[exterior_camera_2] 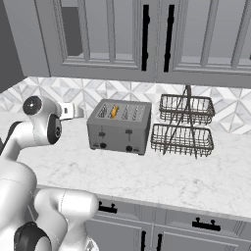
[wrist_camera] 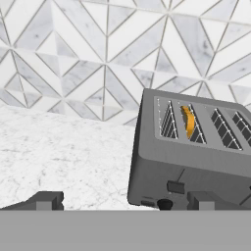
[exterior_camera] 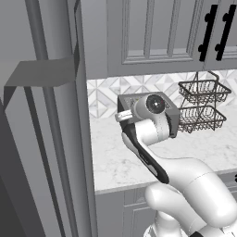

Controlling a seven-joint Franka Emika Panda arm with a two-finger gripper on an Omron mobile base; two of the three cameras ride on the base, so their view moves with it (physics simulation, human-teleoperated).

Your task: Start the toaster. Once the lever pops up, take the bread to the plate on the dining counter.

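The arm (exterior_camera: 185, 185) is glossy white, built of fat rounded segments. Dark bands ring its joints, and a black strip runs along one link.

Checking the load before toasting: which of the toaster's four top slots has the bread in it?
The second slot from the left, seen from the front of the toaster: the golden-brown bread sits in it; the other three are empty.

Toaster (exterior_camera_2: 119, 128) stands on the marble bench (exterior_camera_2: 147, 179) against the tiled wall. Bread (exterior_camera_2: 114, 112) sits upright in the second slot from the left. Two-tier wire rack (exterior_camera_2: 183, 126) just beside it, to its right. White arm's wrist (exterior_camera_2: 41, 122) is left of the toaster, apart from it.
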